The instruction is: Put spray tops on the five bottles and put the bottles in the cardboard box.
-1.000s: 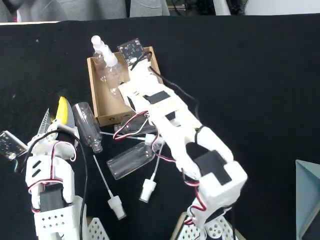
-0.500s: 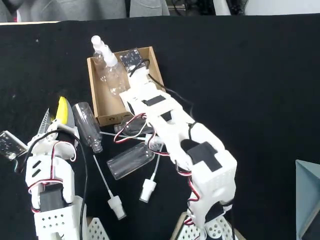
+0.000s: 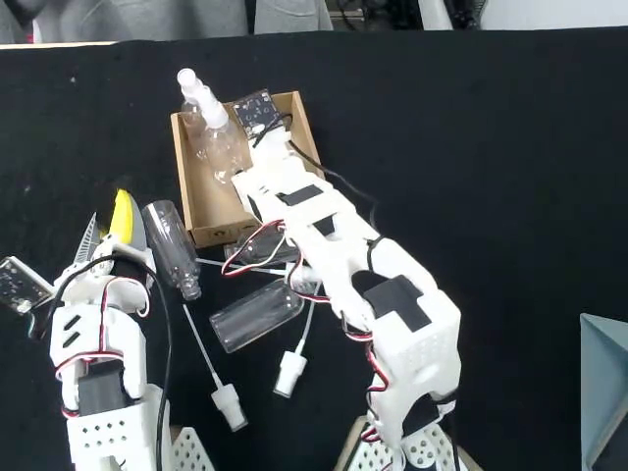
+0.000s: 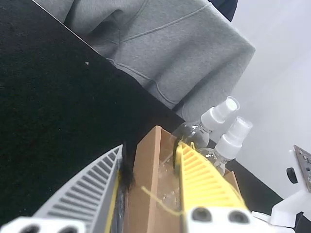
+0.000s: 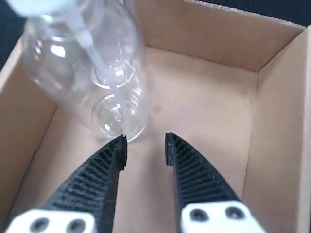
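The cardboard box [image 3: 201, 211] lies on the black table, and two clear bottles with white spray tops [image 3: 211, 128] rest in its far left corner. My right arm stretches into the box. Its gripper [image 5: 144, 141] is open just above the box floor [image 5: 204, 121], beside the nearer capped bottle [image 5: 92, 73] and holding nothing. My left gripper [image 3: 106, 228] stands open and empty at the near left, with a yellow finger [image 4: 204, 179] and a grey one. Three uncapped bottles lie near the box: one [image 3: 172, 245], another [image 3: 255, 314], and a third [image 3: 257, 250] partly under the right arm.
Two loose spray tops with long tubes [image 3: 226, 402] [image 3: 287, 373] lie near the table's front. A grey object [image 3: 603, 383] sits at the right edge. The table's right half is bare black cloth [image 3: 491, 177].
My right arm has shifted slightly, its wrist dipping a little lower over the box. The left arm and the bottles have not moved.
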Robot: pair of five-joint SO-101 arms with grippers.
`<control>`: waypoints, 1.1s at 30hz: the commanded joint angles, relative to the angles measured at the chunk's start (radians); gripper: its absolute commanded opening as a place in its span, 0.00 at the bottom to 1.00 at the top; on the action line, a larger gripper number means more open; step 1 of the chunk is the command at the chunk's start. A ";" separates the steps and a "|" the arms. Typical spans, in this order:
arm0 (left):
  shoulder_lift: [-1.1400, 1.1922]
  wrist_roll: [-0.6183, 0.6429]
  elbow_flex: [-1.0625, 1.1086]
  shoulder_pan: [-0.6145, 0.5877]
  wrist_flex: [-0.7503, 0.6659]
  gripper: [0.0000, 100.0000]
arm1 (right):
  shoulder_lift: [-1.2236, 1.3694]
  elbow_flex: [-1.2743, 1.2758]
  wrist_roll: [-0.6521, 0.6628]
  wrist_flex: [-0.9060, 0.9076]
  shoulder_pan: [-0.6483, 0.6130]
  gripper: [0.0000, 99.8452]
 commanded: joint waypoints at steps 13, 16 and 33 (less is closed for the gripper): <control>-0.009 0.006 -0.048 -0.012 -0.018 0.16 | -0.185 -0.056 -0.008 0.167 0.018 0.09; -0.009 0.006 -0.048 -0.012 -0.018 0.16 | -0.223 -0.059 -0.009 0.219 0.020 0.09; -0.009 0.006 -0.047 -0.012 -0.018 0.16 | -0.412 -0.251 -0.011 0.753 0.014 0.01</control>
